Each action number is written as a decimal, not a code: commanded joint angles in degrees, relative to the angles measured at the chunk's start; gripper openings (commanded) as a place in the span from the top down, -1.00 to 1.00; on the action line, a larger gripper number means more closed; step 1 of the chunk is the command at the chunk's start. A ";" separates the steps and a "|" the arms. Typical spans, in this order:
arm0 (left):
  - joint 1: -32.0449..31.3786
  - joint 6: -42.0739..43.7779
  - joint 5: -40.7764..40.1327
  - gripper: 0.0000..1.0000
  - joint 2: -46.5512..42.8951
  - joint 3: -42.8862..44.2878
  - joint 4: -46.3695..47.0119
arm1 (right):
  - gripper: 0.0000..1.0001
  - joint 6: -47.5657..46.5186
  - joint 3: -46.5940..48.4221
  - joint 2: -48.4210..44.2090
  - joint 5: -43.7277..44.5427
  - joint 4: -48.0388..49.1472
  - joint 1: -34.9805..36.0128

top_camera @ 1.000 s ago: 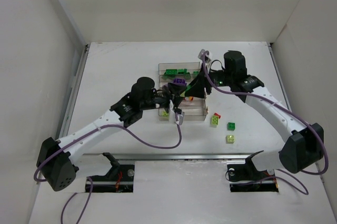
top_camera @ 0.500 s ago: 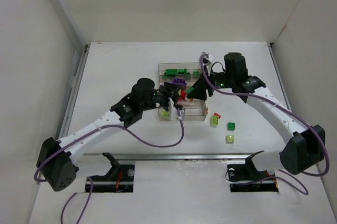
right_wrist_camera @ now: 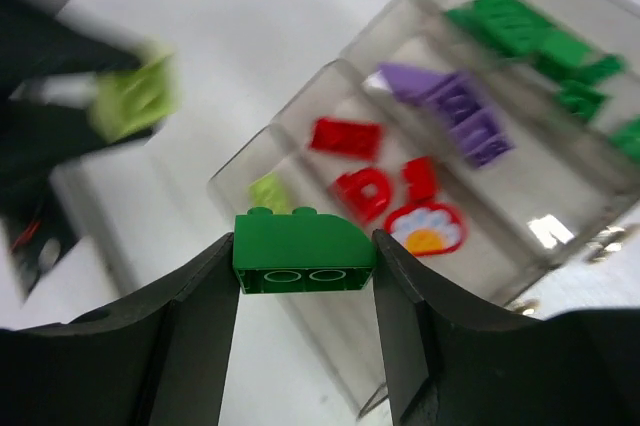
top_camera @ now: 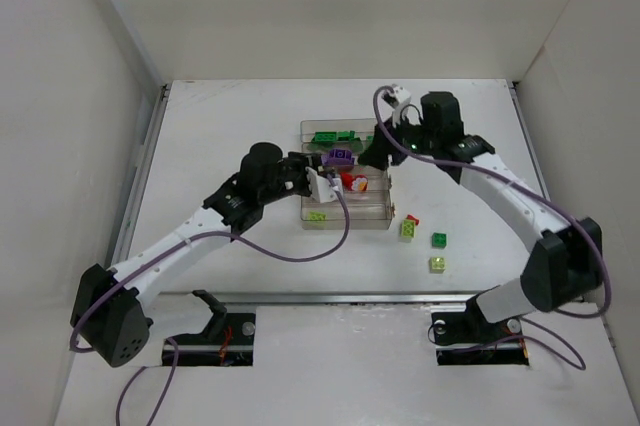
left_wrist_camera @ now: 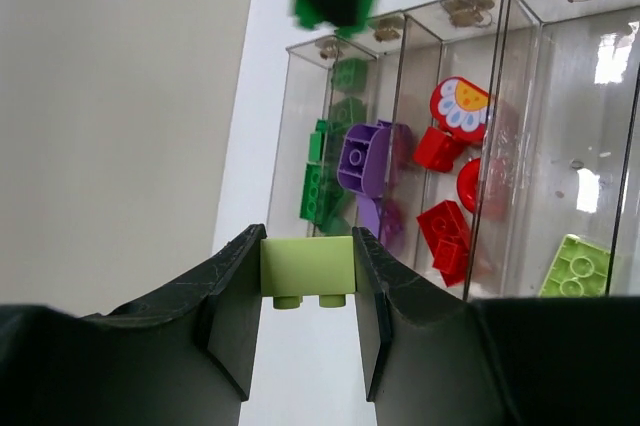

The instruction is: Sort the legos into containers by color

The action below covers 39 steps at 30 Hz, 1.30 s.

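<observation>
The clear tray [top_camera: 388,216] holds dark green legos [top_camera: 332,136] in the far row, then purple [top_camera: 340,156], red [top_camera: 352,182] and one lime brick [top_camera: 317,216] in the near row. My left gripper [top_camera: 318,184] hovers over the tray's left part, shut on a lime brick [left_wrist_camera: 307,264]. My right gripper [top_camera: 372,151] hovers above the tray's far right part, shut on a dark green brick [right_wrist_camera: 303,251]. The left wrist view shows the rows: green [left_wrist_camera: 322,186], purple [left_wrist_camera: 362,158], red [left_wrist_camera: 445,231], lime [left_wrist_camera: 570,266].
Loose bricks lie on the table right of the tray: a red one [top_camera: 412,218], a lime one [top_camera: 408,231], a dark green one [top_camera: 439,239] and another lime one [top_camera: 436,264]. A red flower piece [left_wrist_camera: 460,106] lies in the red row.
My left gripper has drawn back from the tray's middle toward its left. My right gripper has moved toward the tray's far right, still holding the green brick.
</observation>
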 commanded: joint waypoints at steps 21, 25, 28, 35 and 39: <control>8.97 -23.22 1.91 1.00 1.85 -5.64 3.36 | -0.03 16.20 40.24 42.99 46.96 6.47 3.80; 9.50 -22.08 2.52 1.00 1.86 -5.64 3.89 | -0.15 14.01 38.40 41.94 44.06 6.47 3.80; 9.50 -21.55 2.52 1.00 2.47 -5.64 5.02 | -0.17 14.00 36.99 40.80 43.27 6.47 3.80; 9.50 -21.55 3.66 1.00 2.47 -5.64 5.64 | -0.67 14.00 35.76 40.27 41.07 5.86 3.80; 8.97 -21.55 6.28 1.00 2.47 -5.64 5.12 | -0.72 14.00 34.62 36.85 41.85 5.86 3.80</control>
